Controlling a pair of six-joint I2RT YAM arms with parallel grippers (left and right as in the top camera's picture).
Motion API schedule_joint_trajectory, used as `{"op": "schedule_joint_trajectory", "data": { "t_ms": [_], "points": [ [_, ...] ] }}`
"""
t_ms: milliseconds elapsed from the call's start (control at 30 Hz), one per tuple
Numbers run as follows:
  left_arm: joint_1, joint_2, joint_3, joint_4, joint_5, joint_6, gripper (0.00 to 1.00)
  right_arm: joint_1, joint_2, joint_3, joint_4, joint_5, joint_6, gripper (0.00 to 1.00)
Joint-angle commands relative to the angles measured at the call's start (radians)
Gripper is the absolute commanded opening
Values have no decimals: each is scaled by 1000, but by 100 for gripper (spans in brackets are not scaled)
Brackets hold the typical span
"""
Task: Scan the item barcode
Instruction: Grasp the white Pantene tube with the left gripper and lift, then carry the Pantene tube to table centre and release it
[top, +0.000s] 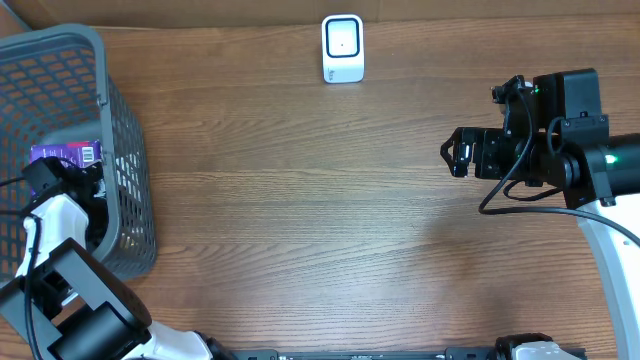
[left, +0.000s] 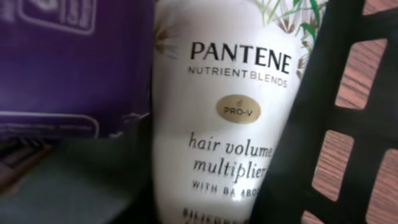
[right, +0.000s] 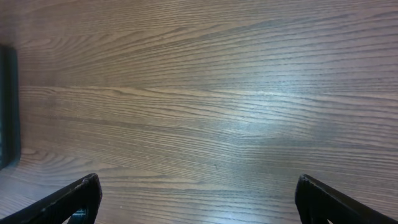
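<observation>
I see a brown wood-grain bench (top: 300, 230) filling my overhead view, a pale tan strip (top: 200, 10) beyond its far edge, soft glare on the grain.

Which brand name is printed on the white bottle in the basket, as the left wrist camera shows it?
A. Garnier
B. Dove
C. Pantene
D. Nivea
C: the white bottle carries the word PANTENE in large dark letters, between the purple box and the dark wall of the basket.
</observation>
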Motion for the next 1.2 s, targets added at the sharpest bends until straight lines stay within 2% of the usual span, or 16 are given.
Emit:
{"op": "schedule_joint_trajectory", "data": {
  "t_ms": [0, 33, 133, 233, 300, 367, 633, 767, 900, 1033, 1167],
  "points": [
    [-8, 68, -34, -8, -44, 19, 11, 5, -3, 27, 10, -9, 3, 100],
    [-8, 66, -31, -8, -43, 19, 7, 5, -3, 27, 13, -9, 3, 100],
    [-8, 66, -8, -27, -7, 20, 5, 5, -3, 27, 20, -9, 3, 100],
    [-8, 66, 62, -93, 35, 19, 9, 5, -3, 27, 25, -9, 3, 100],
    [-8, 66, 138, -168, 47, 15, 8, 5, -3, 27, 32, -10, 3, 100],
    [-8, 66, 234, -259, 47, 8, 4, 5, -3, 27, 40, -9, 3, 100],
    [-8, 66, 735, -641, 97, -73, 4, 5, -3, 27, 50, -9, 3, 100],
    [-8, 66, 1001, -774, 160, -96, 4, 5, -4, 27, 49, -9, 3, 100],
    [-8, 64, 1265, -885, 172, -182, 4, 5, -3, 27, 49, -9, 3, 100],
    [-24, 51, 1455, -977, 244, -190, 4, 5, -3, 27, 48, -9, 3, 100],
    [-84, 10, 1525, -1049, 359, -201, 4, 5, -3, 27, 49, -8, 3, 100]
  ]
}}
